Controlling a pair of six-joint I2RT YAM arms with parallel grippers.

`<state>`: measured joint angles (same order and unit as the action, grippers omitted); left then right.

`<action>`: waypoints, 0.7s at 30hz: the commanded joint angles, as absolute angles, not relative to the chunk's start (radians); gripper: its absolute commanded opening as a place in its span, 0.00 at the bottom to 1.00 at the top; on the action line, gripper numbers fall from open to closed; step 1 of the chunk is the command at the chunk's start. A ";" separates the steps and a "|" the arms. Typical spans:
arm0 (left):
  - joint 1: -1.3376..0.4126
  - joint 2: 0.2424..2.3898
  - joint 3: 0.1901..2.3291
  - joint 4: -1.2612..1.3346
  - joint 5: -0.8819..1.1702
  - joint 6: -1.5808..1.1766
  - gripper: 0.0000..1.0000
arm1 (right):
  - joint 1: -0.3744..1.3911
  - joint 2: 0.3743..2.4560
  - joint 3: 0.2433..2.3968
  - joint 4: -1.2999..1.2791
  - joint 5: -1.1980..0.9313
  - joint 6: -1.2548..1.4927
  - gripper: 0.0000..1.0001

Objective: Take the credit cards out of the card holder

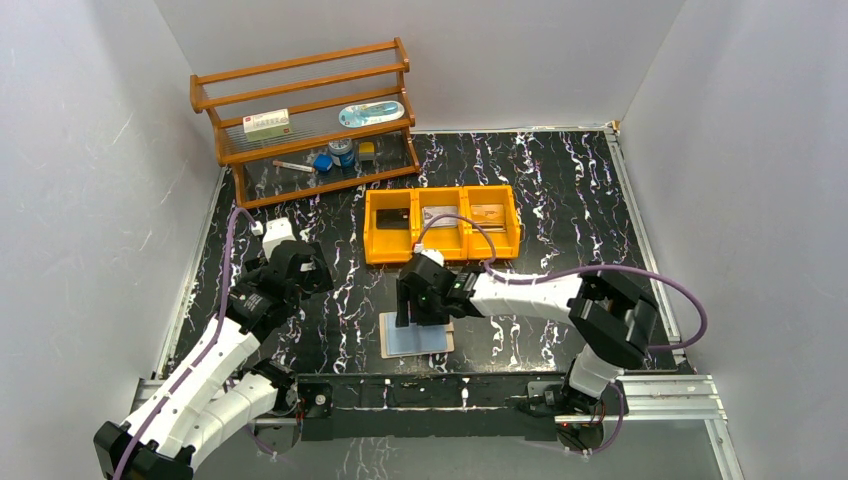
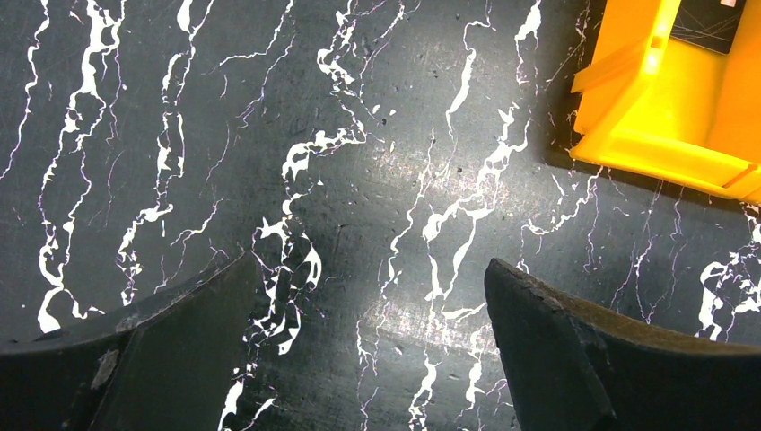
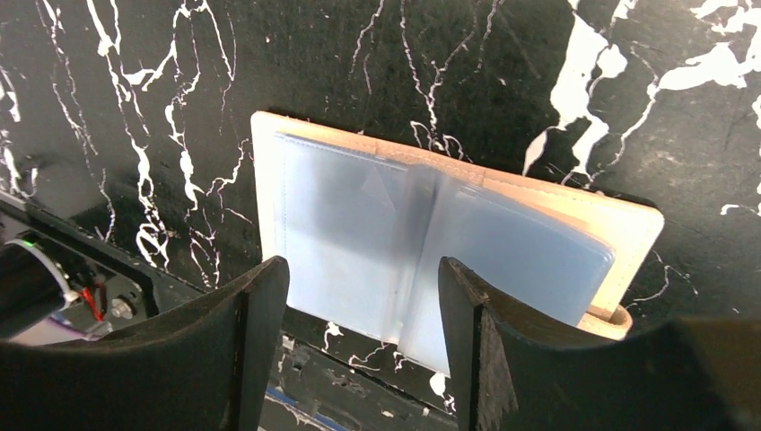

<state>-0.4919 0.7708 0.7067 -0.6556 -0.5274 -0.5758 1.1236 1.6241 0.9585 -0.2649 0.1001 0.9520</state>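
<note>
**Card holder lies open at the near edge, cards in the bin**

The table is black marble-patterned with white veins, closed in by plain white walls on the left, far and right sides. A wooden rack with small items stands at the far left corner.

The card holder lies spread flat near the middle of the near edge, its pale blue pocket panels facing up on the tan cover. The right claw hangs just over it, jaws apart and gripping nothing.

The yellow bin sits near the table's middle. Its three compartments each hold one of the credit cards: a dark card, a silvery card and a tan card.

The left claw is over bare table toward the left edge, spread wide and empty.
</note>
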 commanded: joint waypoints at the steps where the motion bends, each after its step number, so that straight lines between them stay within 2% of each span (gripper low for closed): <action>1: -0.483 0.767 0.736 -0.663 -0.549 -0.566 0.98 | 1.177 1.685 1.087 -0.397 0.208 0.929 0.71; 5: -0.482 0.761 0.735 -0.665 -0.553 -0.568 0.98 | 1.218 1.734 1.172 -0.496 0.323 0.948 0.73; 13: -0.480 0.750 0.734 -0.667 -0.558 -0.570 0.98 | 1.252 1.848 1.230 -0.528 0.323 0.943 0.75; 21: -0.480 0.750 0.734 -0.666 -0.556 -0.569 0.98 | 1.252 1.863 1.205 -0.534 0.319 0.978 0.69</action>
